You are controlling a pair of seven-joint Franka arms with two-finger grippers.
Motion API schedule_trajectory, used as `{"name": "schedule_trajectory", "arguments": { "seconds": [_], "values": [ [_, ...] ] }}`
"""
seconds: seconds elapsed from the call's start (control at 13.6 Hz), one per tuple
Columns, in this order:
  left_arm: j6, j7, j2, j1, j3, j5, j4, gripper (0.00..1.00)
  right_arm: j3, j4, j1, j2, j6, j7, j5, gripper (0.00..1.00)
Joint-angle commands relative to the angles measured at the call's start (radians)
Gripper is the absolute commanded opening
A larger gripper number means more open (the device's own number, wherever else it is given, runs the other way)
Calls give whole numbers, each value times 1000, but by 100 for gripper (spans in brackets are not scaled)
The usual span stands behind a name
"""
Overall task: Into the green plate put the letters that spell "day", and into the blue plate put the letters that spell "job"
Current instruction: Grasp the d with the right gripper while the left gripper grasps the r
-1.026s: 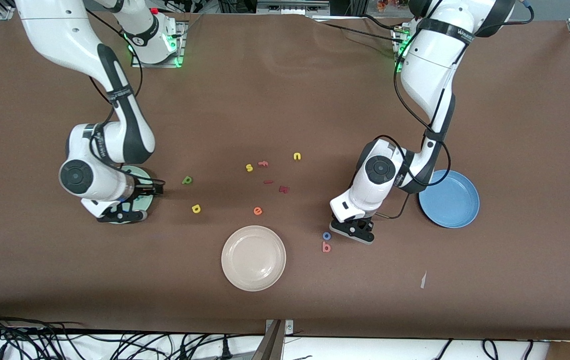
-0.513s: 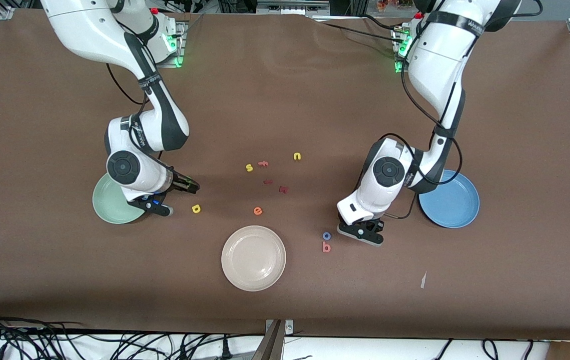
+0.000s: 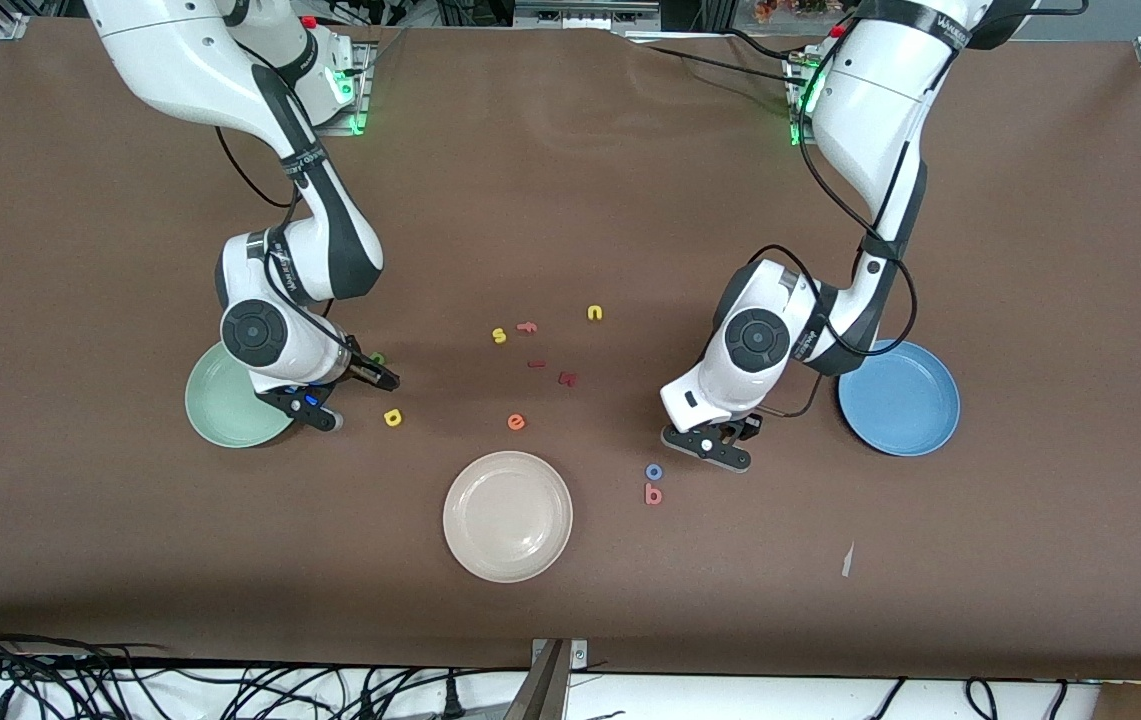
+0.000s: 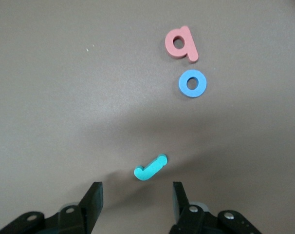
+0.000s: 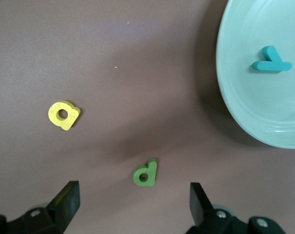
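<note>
The left end effector (image 4: 135,202) hangs over the teal "j" (image 4: 150,167), fingers parted. The right end effector (image 5: 133,202) spreads wide above the green "d" (image 5: 145,173), beside the green plate (image 5: 245,112) holding the teal "y" (image 5: 270,62).

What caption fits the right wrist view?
Open right end effector over the green d, yellow a beside, teal y in green plate.

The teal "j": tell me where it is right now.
The teal "j" lies flat on the brown table, under the left gripper and apart from its open fingers, with the blue "o" and salmon "b" close by.
</note>
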Motion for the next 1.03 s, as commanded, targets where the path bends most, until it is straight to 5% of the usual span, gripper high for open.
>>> {"name": "schedule_trajectory", "arguments": {
  "seconds": [0.0,0.22,0.66,0.95],
  "values": [
    [3,-13,4,-10,3,30,-3,61,7,-39,-4,-36,41,89,10,100],
    [16,-12,24,-22,3,29,1,60,9,-186,-6,-113,188,119,10,100],
    [46,4,51,-25,6,29,26,53,22,-303,-4,-96,382,141,10,99],
    [58,7,59,-24,8,43,29,29,29,-303,3,-76,384,164,10,94]
  ]
}}
